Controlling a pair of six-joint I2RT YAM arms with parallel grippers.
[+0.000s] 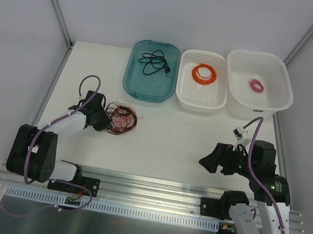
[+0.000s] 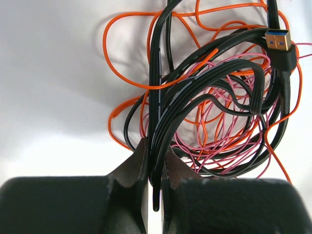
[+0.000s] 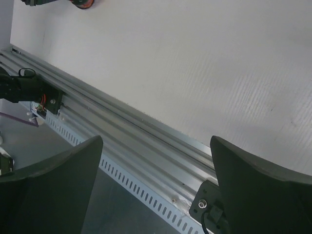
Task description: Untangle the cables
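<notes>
Just in front of the oval teal plastic tray (image 1: 148, 86) on the white counter (image 1: 177, 138), my left jaws clench the thick black cord (image 2: 158, 97) of the tangled clump of orange, pink and black cables (image 1: 122, 119); my right jaws hang released, well right of that tray.

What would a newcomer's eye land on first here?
The orange, pink and black cables tangled left of centre, with the left pincer shut on the black cord. Along the far edge stand a teal tray, a white basket and a white tub.
</notes>
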